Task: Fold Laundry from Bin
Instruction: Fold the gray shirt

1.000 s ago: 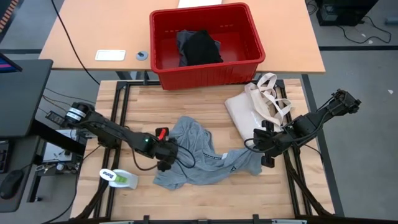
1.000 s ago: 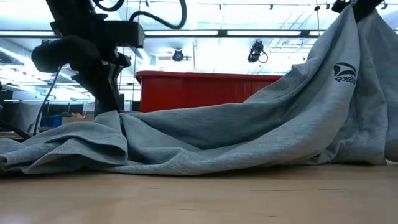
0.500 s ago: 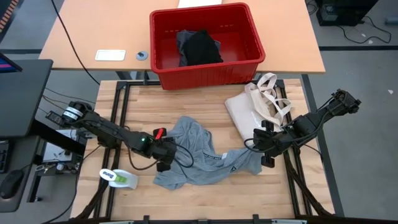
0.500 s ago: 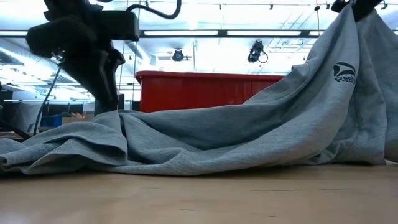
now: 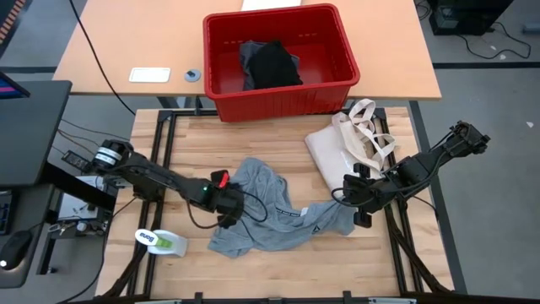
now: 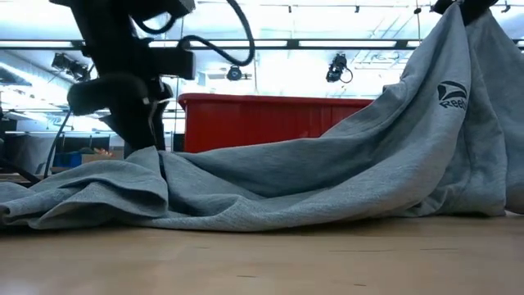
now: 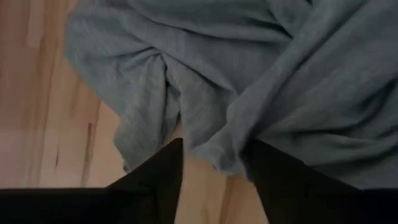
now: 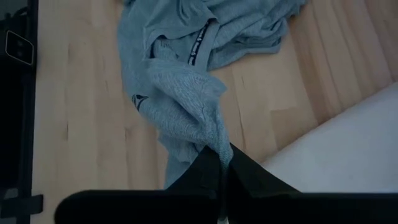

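The light grey T-shirt (image 5: 270, 207) lies crumpled on the wooden table, and its right end rises into my right gripper (image 5: 360, 204), which is shut on it. The chest mark (image 6: 453, 94) shows on the raised slope. My left gripper (image 7: 214, 155) is open and low over the shirt's left part, with one finger on each side of a cloth edge (image 7: 217, 163). The red bin (image 5: 278, 103) stands on the far table with a black garment (image 5: 274, 66) inside. My left gripper points down with a loose edge of the shirt (image 7: 211, 152) between its open fingers; I cannot tell whether the fingers touch the cloth. My right gripper pinches a bunched fold at the shirt's right end (image 8: 211, 140) between its two fingers. That end is lifted off the table, and the cloth slopes fairly taut from it down to the rest of the shirt (image 6: 246, 180) on the table.
A cream tote bag (image 5: 342, 148) lies at the table's far right, just beyond my right gripper. A white and green bottle (image 5: 160, 241) lies near the table's left front corner. Bare wood shows along the table's near edge.
My left gripper has risen a little and come down again, ending slightly farther toward the table's right over the shirt's left part. The shirt and my right gripper have kept still.
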Controlling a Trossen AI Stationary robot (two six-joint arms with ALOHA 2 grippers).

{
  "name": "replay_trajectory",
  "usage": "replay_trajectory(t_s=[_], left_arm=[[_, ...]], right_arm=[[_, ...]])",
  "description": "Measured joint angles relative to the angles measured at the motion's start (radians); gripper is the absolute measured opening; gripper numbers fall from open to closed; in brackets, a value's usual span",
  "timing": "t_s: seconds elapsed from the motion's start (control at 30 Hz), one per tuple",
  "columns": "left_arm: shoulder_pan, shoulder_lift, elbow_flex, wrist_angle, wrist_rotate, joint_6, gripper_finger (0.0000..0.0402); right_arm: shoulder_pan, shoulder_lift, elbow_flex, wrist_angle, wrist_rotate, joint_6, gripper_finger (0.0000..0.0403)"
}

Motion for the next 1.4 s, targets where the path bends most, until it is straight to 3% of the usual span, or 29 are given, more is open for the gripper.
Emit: replay_trajectory(t_s=[0.17,0.2,0.43,0.63,0.83,1.13,1.27,1.4], left_arm=[[0.034,0.001,0.0,0.048,0.112,0.088,0.003],[0.04,0.0,0.0,0.052,0.135,0.097,0.0017],[0.065,-0.049,0.002,0.039,0.225,0.139,0.0004],[0.055,-0.257,0.079,-0.055,0.232,0.163,0.0002],[0.061,-0.473,0.169,-0.157,0.232,0.212,0.0001],[0.056,-0.687,0.364,-0.17,0.09,0.363,0.0001],[0.057,-0.713,0.463,-0.162,0.047,0.46,0.0],[0.056,-0.709,0.563,-0.127,0.05,0.552,0.0]], right_arm=[[0.0,0.0,0.0,0.002,0.0,0.001,0.0013],[0.0,0.0,0.0,0.002,0.0,0.002,0.0013],[0.0,0.0,0.0,0.001,-0.004,0.002,0.0013],[0.0,0.0,0.0,-0.004,-0.005,-0.011,0.0013],[0.0,0.0,0.027,0.014,-0.017,-0.165,0.0013],[0.005,-0.001,0.23,-0.084,0.121,-0.288,0.0013],[-0.012,-0.001,0.303,-0.083,0.094,-0.391,0.0013],[-0.021,-0.001,0.382,-0.076,-0.049,-0.492,0.0013]])
